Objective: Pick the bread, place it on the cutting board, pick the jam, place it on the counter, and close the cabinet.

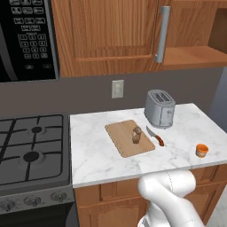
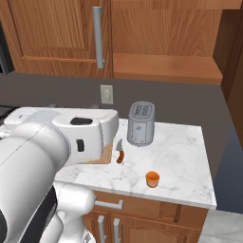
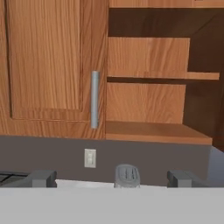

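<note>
The dark speckled bread [image 1: 136, 135] rests on the tan cutting board [image 1: 126, 144], in the middle of the white marble counter [image 1: 99, 153]. The orange jam [image 1: 201, 150] [image 2: 152, 179] stands on the counter near its front right corner. The cabinet [image 3: 48, 65] has its left door shut, with a grey bar handle [image 3: 95, 99]. Its right compartment [image 3: 148, 100] is open and shows bare shelves [image 1: 195, 55]. My gripper [image 3: 112, 180] is open and holds nothing. It is raised in front of the wall and faces the cabinet above the toaster.
A silver toaster [image 1: 159, 108] stands at the back of the counter, and an orange-handled knife [image 1: 156, 137] lies right of the board. A stove [image 1: 31, 146] sits to the left under a black microwave [image 1: 26, 35]. A wall outlet [image 3: 89, 158] is below the cabinet.
</note>
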Available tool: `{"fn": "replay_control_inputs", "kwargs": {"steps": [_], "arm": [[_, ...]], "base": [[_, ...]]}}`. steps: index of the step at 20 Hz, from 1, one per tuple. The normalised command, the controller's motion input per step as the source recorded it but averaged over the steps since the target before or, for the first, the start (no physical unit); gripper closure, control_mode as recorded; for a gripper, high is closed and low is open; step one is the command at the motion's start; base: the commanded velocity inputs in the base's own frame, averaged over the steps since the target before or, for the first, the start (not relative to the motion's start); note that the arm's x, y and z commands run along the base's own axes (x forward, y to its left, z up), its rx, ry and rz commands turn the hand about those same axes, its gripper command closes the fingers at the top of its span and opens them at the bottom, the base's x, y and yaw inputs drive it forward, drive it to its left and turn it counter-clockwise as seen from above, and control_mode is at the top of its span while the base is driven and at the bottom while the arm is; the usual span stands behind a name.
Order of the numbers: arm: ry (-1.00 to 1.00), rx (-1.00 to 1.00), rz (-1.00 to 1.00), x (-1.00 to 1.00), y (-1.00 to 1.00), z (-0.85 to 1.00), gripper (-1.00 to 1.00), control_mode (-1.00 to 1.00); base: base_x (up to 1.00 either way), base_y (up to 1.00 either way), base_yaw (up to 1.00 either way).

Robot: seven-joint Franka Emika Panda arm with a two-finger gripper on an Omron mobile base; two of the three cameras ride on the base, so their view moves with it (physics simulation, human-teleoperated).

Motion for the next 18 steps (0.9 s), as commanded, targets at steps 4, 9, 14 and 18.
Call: {"fn": "replay_control_inputs", "kwargs": {"steps": [4, 9, 14, 18], "arm": [[0.0, 0.0, 0.0, -0.45, -0.36, 0.0, -1.0, -1.0], [0.0, 0.0, 0.0, -0.48, -0.31, 0.0, -1.0, -1.0], [0.0, 0.0, 0.0, -0.38, -0.28, 0.0, -1.0, -1.0], [0.0, 0.0, 0.0, -0.29, -0.27, 0.0, -1.0, -1.0]], "base": [[0.0, 0.0, 0.0], [0.0, 0.0, 0.0], [0.0, 0.0, 0.0], [0.0, 0.0, 0.0]]}}
